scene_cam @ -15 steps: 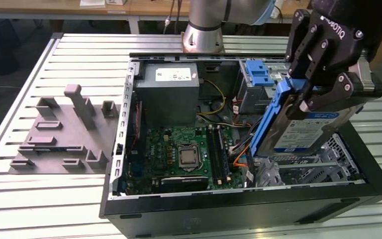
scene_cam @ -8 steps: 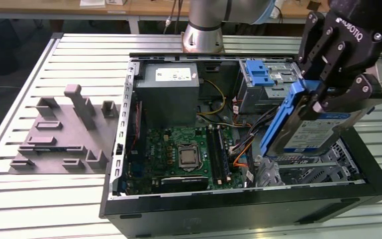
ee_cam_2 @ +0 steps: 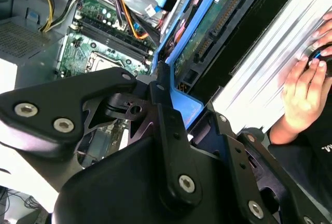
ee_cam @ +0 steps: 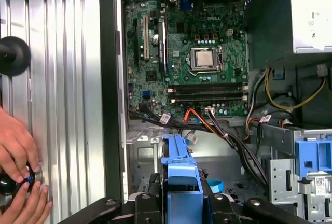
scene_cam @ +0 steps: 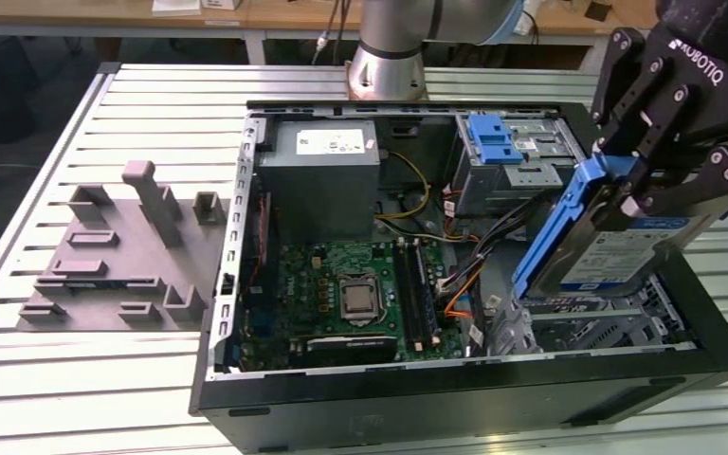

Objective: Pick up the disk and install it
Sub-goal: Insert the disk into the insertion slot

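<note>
One gripper [scene_cam: 643, 185] is closed on one disk [scene_cam: 610, 254], its fingers clamped across the blue carrier frame [scene_cam: 552, 227]. In both wrist views the frame [ee_cam: 179, 168] sits pinched between the black fingers [ee_cam_2: 165, 111]. The disk hangs tilted, its upper end in the gripper and its lower end dipping inside the open computer case [scene_cam: 465, 391] at the corner nearest the exterior view's right. Beneath that lower edge lies one bare metal bay [scene_cam: 598, 320]; whether disk and bay touch cannot be told. Open room on the bay side is fair. On the other side, a bundle of orange and black cables [scene_cam: 465, 275] runs just beside the frame's long edge, between it and the motherboard [scene_cam: 338, 284]. Above the bay stands one drive cage [scene_cam: 531, 159] bearing one blue latch [scene_cam: 493, 138], near the disk's upper end but apart from it. One grey power supply [scene_cam: 319, 180] occupies the far corner, well apart. The case rests on a slatted table [scene_cam: 86, 379]. One grey fixture [scene_cam: 118, 251] stands on the slats to the exterior view's left, clear of the case wall. In the first wrist view a person's two hands [ee_cam: 19, 151] rest on the slats outside the case edge, on a small dark object, and one black knob [ee_cam: 13, 55] sits near them.
</note>
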